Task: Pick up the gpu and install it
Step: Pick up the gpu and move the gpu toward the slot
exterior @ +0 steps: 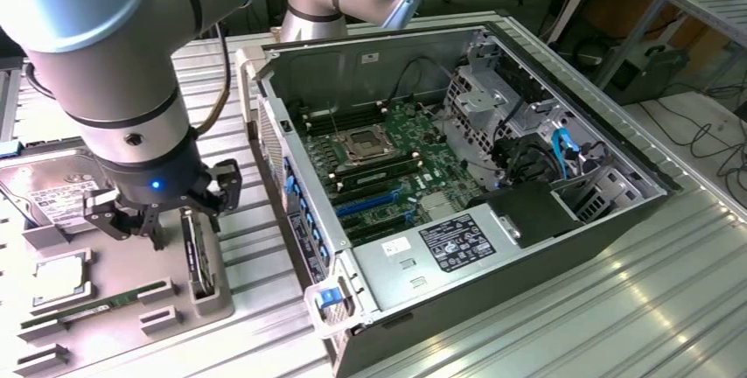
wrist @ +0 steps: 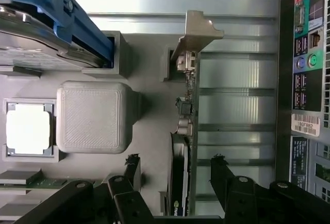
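- The gpu (exterior: 201,260) stands on its edge in a slot of the gray holder (exterior: 217,301), at the lower left of the exterior view, so its upper edge is free to grasp.
- The gripper (wrist: 175,170) hangs above it, fingers (wrist: 131,166) apart, one on each side of the card, probably not touching.
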Controlling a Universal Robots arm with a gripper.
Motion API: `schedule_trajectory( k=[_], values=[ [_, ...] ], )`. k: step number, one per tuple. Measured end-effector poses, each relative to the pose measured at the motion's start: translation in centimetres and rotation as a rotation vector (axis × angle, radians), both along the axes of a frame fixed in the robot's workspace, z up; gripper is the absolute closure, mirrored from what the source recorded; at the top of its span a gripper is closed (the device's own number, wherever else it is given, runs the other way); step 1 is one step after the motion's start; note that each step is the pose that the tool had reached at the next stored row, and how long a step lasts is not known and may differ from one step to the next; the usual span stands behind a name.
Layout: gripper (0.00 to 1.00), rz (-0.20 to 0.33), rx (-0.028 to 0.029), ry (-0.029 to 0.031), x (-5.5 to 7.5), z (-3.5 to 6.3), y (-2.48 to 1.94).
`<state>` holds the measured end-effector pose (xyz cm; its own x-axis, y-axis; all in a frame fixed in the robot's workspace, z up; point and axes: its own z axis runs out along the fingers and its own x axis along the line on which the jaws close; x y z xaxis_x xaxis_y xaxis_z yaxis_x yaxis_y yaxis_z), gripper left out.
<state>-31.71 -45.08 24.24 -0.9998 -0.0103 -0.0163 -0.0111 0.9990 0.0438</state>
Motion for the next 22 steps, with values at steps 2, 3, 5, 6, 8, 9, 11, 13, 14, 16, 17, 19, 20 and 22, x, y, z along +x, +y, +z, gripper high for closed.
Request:
schedule_trajectory(
  k=[2, 3, 5, 6, 8, 9, 11, 13, 14, 16, 17, 19, 20, 22],
  values=[
    [0.34, 0.000, -0.0001, 0.0008, 0.0, -0.34, 0.00],
    [0.34, 0.000, 0.0000, 0.0010, 0.0, -0.54, 0.00],
    [0.34, 0.000, -0.0002, 0.0016, 0.0, -0.90, 0.00],
    [0.34, 0.000, -0.0001, 0.0017, 0.0, -1.08, 0.00],
    [0.34, 0.000, -0.0001, 0.0018, 0.0, -1.44, 0.00],
    [0.34, 0.000, -0.0001, 0.0019, 0.0, -1.73, -0.04],
    [0.34, 0.000, -0.0001, 0.0023, 0.0, -2.07, -0.05],
    [0.35, 0.000, -0.0003, 0.0026, 0.0, -2.12, -0.06],
    [0.42, 0.000, -0.0003, 0.0026, 0.0, -2.12, -0.06],
    [0.49, 0.000, 0.0001, 0.0023, 0.0, -2.17, -0.06],
    [0.49, 0.000, 0.0003, 0.0021, 0.0, -2.22, -0.08],
    [0.49, 0.000, 0.0001, 0.0024, 0.0, -2.31, -0.16],
    [0.49, 0.000, 0.0003, 0.0022, 0.0, -2.37, -0.19],
    [0.49, 0.000, 0.0002, 0.0023, 0.0, -2.39, -0.24]
  ],
)
